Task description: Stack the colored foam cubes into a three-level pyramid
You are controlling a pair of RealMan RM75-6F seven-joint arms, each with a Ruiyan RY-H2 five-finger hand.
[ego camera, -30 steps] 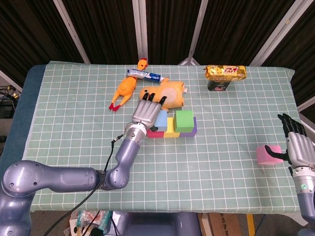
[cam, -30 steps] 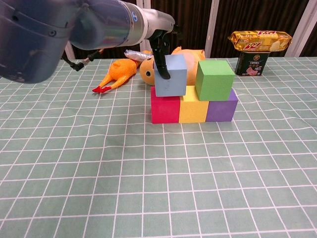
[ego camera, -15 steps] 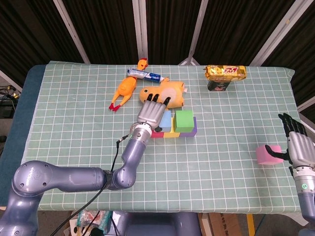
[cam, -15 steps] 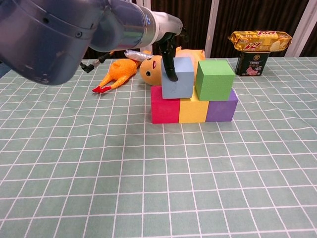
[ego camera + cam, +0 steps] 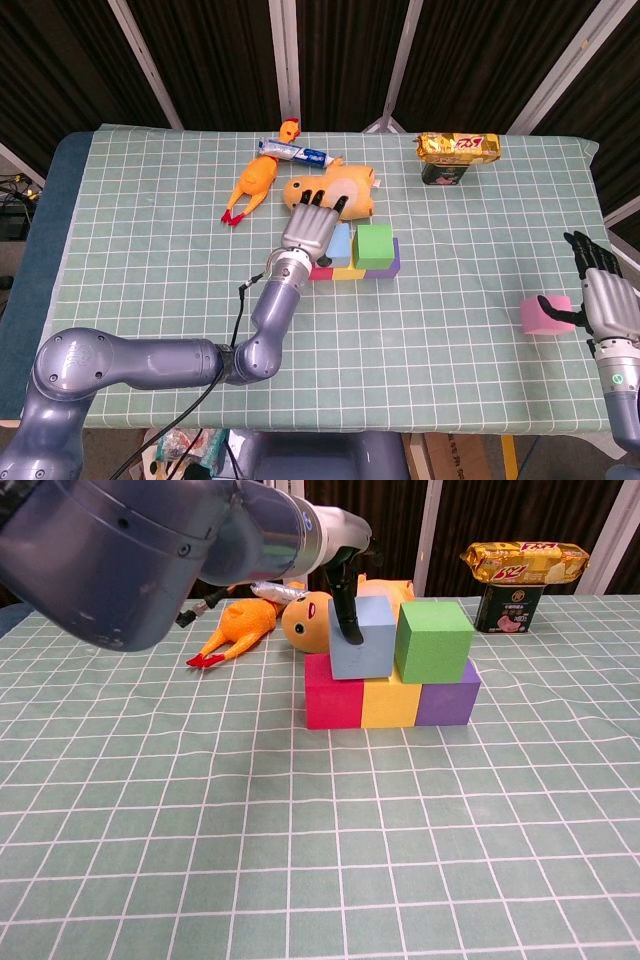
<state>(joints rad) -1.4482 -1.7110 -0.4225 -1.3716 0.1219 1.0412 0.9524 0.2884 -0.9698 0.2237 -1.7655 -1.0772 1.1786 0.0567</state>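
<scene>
Three foam cubes form a row on the checked cloth: red (image 5: pixel 334 692), yellow (image 5: pixel 390 702), purple (image 5: pixel 446 698). A green cube (image 5: pixel 432 640) (image 5: pixel 374 245) sits on top, over the yellow and purple ones. A blue cube (image 5: pixel 362 640) (image 5: pixel 340 243) rests over the red and yellow ones, against the green cube. My left hand (image 5: pixel 310 228) grips the blue cube from above, with one dark finger (image 5: pixel 347 610) down its front face. A pink cube (image 5: pixel 543 316) lies far right, beside my right hand (image 5: pixel 608 300), whose fingers are spread upward and whose thumb reaches toward it.
Behind the stack lie a yellow plush toy (image 5: pixel 345 192), a rubber chicken (image 5: pixel 252 186) and a toothpaste tube (image 5: pixel 296 152). At the back right a gold snack bag (image 5: pixel 458 146) rests on a dark can (image 5: pixel 444 174). The table's right edge is close to the pink cube.
My left hand carried the blue cube to the right along the top of the bottom row, from over the red cube to against the green cube. My right hand stayed put.
</scene>
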